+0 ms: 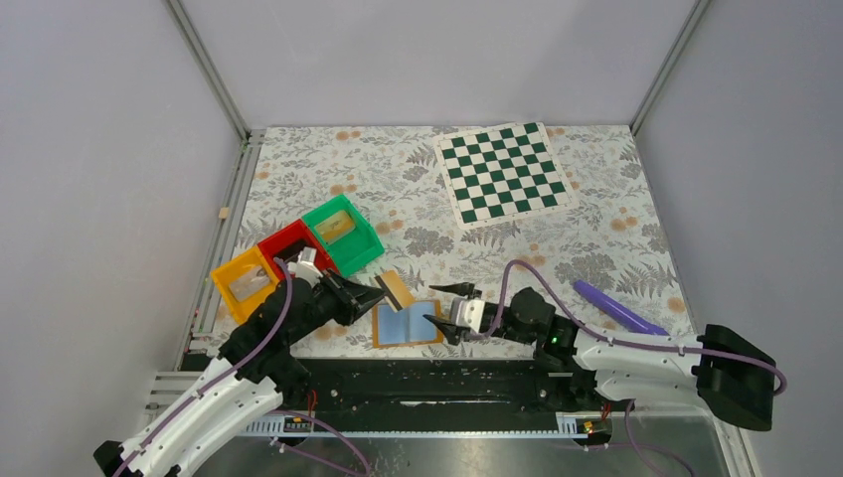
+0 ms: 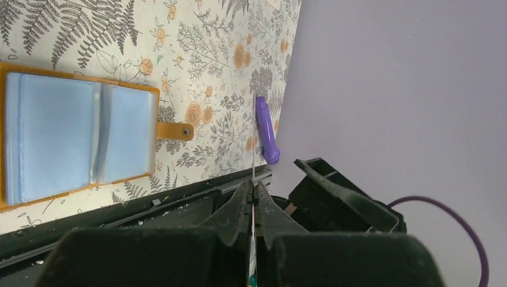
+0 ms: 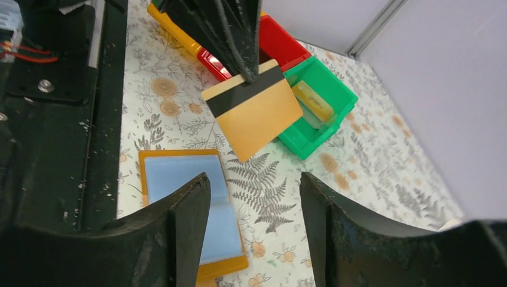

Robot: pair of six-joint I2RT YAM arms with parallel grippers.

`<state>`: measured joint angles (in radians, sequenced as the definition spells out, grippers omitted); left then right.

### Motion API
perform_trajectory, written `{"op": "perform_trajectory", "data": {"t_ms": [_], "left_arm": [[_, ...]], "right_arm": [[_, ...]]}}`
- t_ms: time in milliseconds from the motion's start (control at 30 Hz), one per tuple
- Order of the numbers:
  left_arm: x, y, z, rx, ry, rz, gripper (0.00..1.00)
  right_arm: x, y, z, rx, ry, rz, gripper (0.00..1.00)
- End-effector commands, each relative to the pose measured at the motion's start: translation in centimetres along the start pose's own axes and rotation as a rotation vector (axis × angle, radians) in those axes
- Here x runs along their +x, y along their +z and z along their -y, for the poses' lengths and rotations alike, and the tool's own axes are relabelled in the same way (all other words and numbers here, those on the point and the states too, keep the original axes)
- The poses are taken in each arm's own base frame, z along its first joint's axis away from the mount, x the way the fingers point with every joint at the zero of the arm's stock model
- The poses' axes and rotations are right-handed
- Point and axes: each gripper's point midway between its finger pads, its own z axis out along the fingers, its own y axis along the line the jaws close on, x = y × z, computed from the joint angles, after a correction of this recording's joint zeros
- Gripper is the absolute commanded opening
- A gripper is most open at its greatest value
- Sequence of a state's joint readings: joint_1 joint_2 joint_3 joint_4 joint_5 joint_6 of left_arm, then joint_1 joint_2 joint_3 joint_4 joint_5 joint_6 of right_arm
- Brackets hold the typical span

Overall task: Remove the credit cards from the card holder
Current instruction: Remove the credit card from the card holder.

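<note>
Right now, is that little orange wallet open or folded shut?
Open. The card holder lies spread flat, both pale-blue pocket pages facing up, its snap strap sticking out sideways.

Both arms (image 1: 214, 402) — white shells, black joints — carry purple cables (image 2: 430, 197).

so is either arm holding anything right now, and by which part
Yes: the left jaws pinch a tan card with a black stripe by its striped edge. The right jaws stand open beside the card holder, holding nothing.
</note>
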<state>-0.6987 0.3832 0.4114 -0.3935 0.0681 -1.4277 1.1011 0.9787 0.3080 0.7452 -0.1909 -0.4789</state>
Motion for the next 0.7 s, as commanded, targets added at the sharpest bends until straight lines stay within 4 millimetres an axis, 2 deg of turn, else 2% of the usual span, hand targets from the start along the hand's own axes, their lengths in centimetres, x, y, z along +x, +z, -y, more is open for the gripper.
{"op": "perform_trajectory", "data": {"t_ms": [0,167,300,433,500,600,667], "left_arm": [[0.1,-0.3,2.0,0.045,-0.110,-0.019,0.00],[0.3,-0.1,1.6,0.035,-0.139,-0.028,0.00],[0.6,0.0,1.3,0.031,-0.156,-0.043,0.00],[0.6,0.1,0.8,0.025,-0.179,-0.043,0.00],[0.6,0.0,0.8,0.029,-0.189,-0.040,0.00],[0.5,-0.1,1.0,0.041,-0.198,-0.036,0.00],[0.5,-0.3,1.2,0.058,-0.200,-0.034,0.00]], "right_arm": [[-2.7,1.2,1.9,0.086,-0.260,0.048,0.63],[-2.5,2.7,0.8,0.063,-0.370,0.011,0.62],[-2.3,3.7,0.9,0.095,-0.441,-0.030,0.62],[-2.8,4.6,0.5,0.114,-0.488,-0.020,0.57],[-3.0,5.1,0.2,0.116,-0.497,-0.015,0.44],[-3.3,5.2,-0.2,0.119,-0.495,0.002,0.14],[-3.2,5.1,-0.4,0.113,-0.466,0.007,0.03]]}}
